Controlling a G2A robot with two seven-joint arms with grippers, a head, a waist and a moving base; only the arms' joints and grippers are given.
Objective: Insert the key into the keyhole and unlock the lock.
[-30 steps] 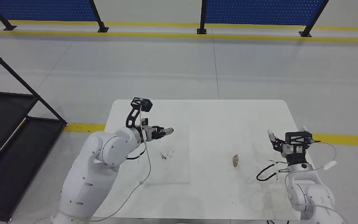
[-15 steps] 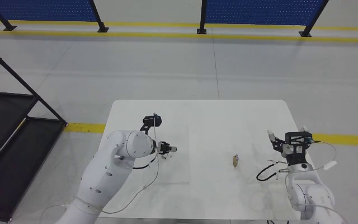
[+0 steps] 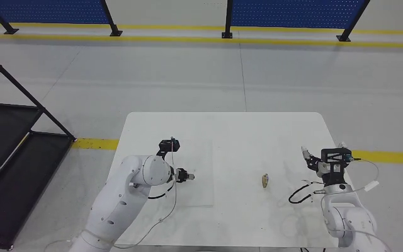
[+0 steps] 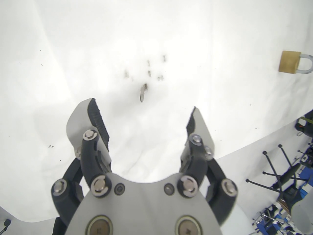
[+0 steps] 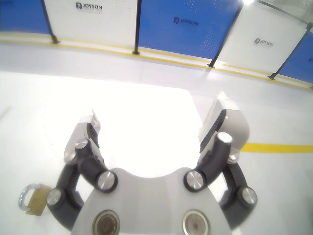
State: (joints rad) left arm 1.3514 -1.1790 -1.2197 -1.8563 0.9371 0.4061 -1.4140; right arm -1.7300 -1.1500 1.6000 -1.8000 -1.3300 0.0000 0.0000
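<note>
A small silver key lies flat on the white table, among a few dark marks. My left gripper hovers just short of it, open, with nothing between its ribbed pads. In the top view the left gripper sits left of the table's middle. The brass padlock with its silver shackle lies right of centre, also seen as the padlock and the padlock. My right gripper rests open near the table's right edge, the right gripper pointing at the far edge.
A loose cable trails by the right arm on the table. A black rack stands on the floor to the left. Blue barrier panels line the far side.
The left arm has swung its gripper toward the table's front and down over the key. The right arm and the padlock have not moved.
</note>
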